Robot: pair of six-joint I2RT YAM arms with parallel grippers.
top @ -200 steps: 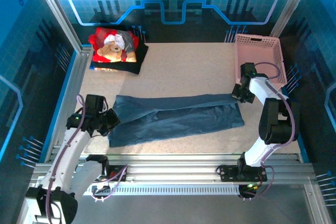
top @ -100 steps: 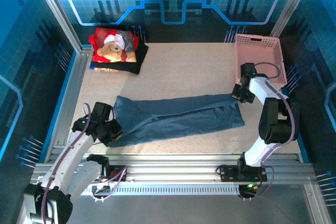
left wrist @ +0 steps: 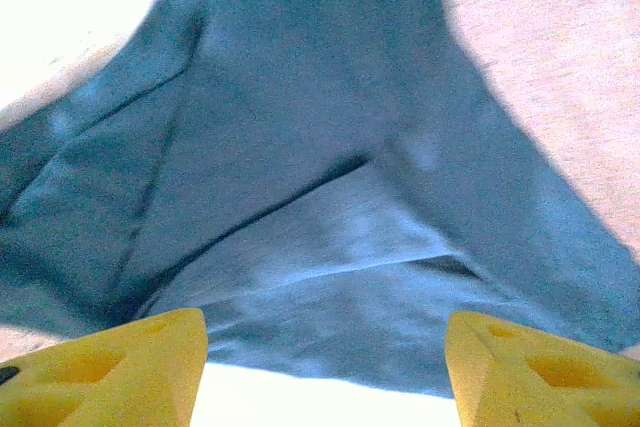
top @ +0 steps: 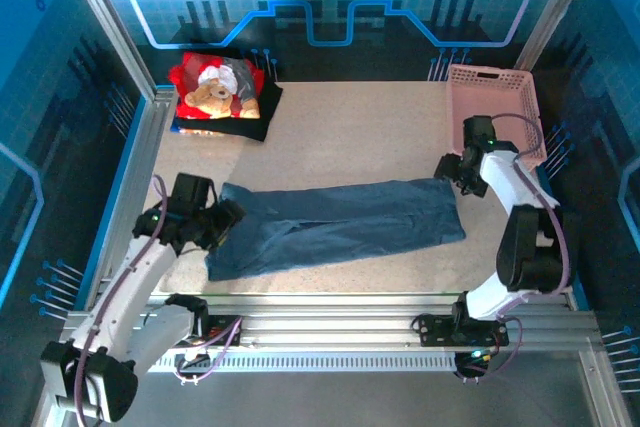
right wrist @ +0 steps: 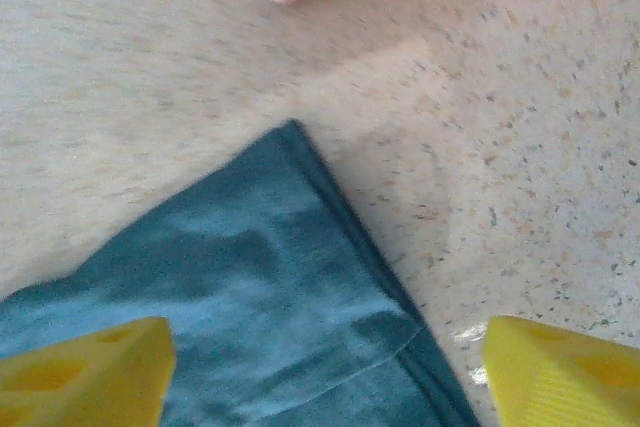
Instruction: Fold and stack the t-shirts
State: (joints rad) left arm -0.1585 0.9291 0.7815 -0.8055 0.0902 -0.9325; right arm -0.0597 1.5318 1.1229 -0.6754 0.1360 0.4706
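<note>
Loads of bare table (top: 350,137) behind the slate-blue shirt (top: 340,225), pink basket (top: 492,97) far right. Left gripper (top: 228,215) and right gripper (top: 446,167) gape empty at the shirt's two ends.

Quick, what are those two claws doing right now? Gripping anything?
Left gripper: open, holding nothing, over the slate-blue t-shirt.
Right gripper: open, holding nothing, over a corner of that shirt.

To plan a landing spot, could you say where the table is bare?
Free: speckled tabletop between the red teddy-bear shirt and pink plastic lattice basket, beyond the slate-blue shirt. Crowded: its ends, by left gripper and right gripper.
</note>
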